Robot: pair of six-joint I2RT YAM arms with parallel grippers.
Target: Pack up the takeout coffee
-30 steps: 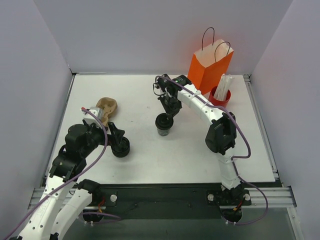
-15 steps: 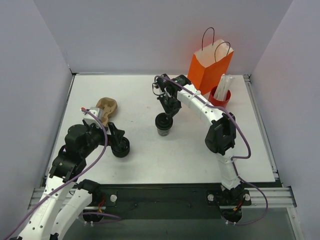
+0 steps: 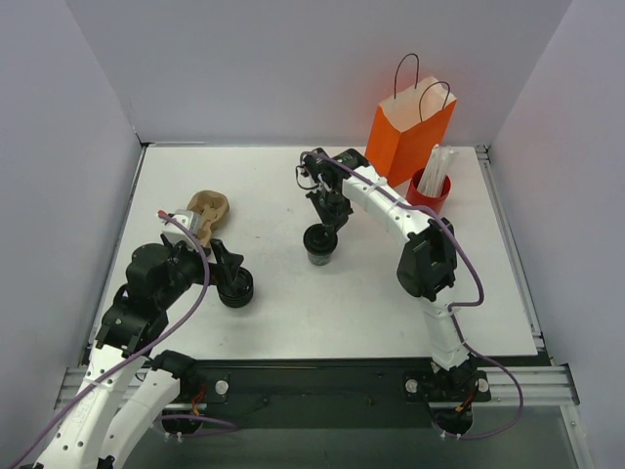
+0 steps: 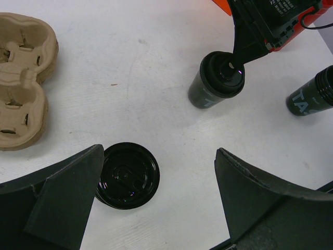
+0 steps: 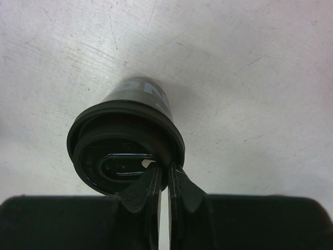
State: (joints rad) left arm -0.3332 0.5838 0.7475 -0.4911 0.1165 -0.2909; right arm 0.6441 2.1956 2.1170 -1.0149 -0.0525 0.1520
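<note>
Right gripper [image 5: 166, 170] pinches one takeout coffee [image 5: 122, 148] (one bag [image 3: 405, 137])

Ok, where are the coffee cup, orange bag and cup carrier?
coffee cup [image 4: 202, 96], left wrist view, side wall
orange bag [image 3: 410, 132], top external view, front face
cup carrier [image 4: 21, 78], left wrist view, its middle

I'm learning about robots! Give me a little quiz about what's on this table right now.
1. True or false: the takeout coffee is already inside the orange bag.
2. Whose jaws stand wide open? A) left gripper B) right gripper
3. Fill in: the white straws stand in a ___ cup.
Key: 1 false; 2 A; 3 red.
</note>
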